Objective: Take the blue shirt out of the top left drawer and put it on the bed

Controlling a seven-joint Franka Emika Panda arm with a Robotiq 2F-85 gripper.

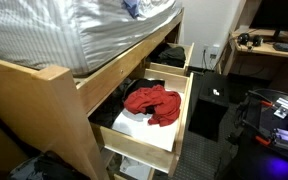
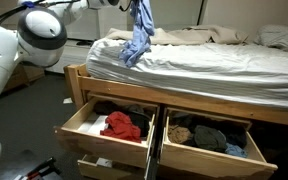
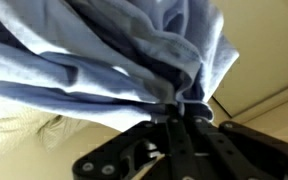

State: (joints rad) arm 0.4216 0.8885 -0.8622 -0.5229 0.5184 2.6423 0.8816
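The blue shirt (image 2: 136, 38) hangs from my gripper (image 2: 134, 6) above the near end of the bed (image 2: 204, 62); its lower folds touch the bedding. In the wrist view the shirt (image 3: 114, 50) fills much of the frame, and my gripper (image 3: 182, 108) is shut on a pinch of its cloth. A corner of the shirt (image 1: 131, 7) shows at the top of an exterior view. The top left drawer (image 2: 84, 135) stands open with a red garment (image 2: 122, 125) in it, which also shows in an exterior view (image 1: 152, 102).
The top right drawer (image 2: 246, 155) is open and holds dark clothes (image 2: 209, 135). A lower drawer (image 2: 99, 165) is partly open. A desk (image 1: 269, 50) and a black box (image 1: 212, 105) stand beside the bed. My arm (image 2: 39, 35) reaches over from the side.
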